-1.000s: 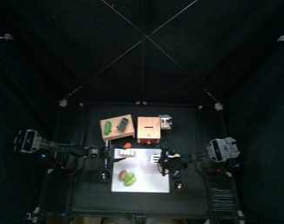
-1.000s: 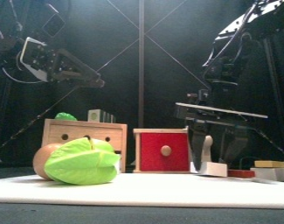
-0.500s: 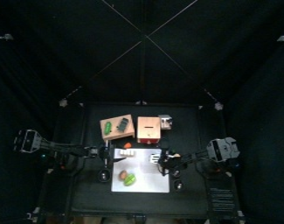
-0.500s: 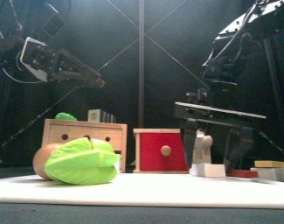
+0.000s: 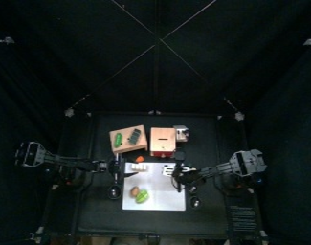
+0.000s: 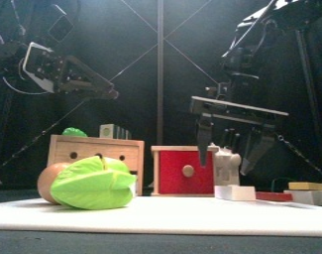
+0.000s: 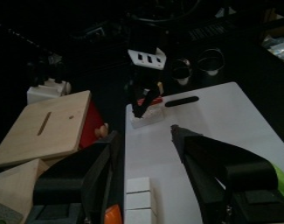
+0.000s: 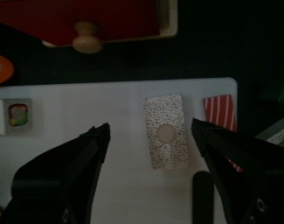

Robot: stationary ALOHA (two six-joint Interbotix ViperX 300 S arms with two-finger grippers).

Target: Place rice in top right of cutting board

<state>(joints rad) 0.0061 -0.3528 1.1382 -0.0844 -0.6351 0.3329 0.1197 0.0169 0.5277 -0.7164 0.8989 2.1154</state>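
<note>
The rice (image 8: 165, 131) is a pale speckled block lying flat on the cutting board (image 8: 86, 114), close to the corner nearest the red box. My right gripper (image 8: 150, 131) is open and empty, with a jaw on each side of the rice and well clear of it. In the front view it (image 6: 230, 159) hangs above the board (image 6: 163, 216). In the top view it (image 5: 184, 175) is at the board's (image 5: 158, 199) right side. My left gripper (image 7: 144, 140) is open and empty, held high at the board's left edge (image 7: 214, 114).
A red box with a knob (image 6: 186, 171) and a tan box with green on it (image 6: 94, 154) stand behind the board. A green leafy piece (image 6: 94, 184) lies on the board's left. A red-striped piece (image 8: 221, 109) lies beside the rice. Small pieces (image 6: 302, 190) sit at the right.
My right gripper has let go of the rice, opened wider and risen straight up. The rice stays on the board. The left arm has not moved.
</note>
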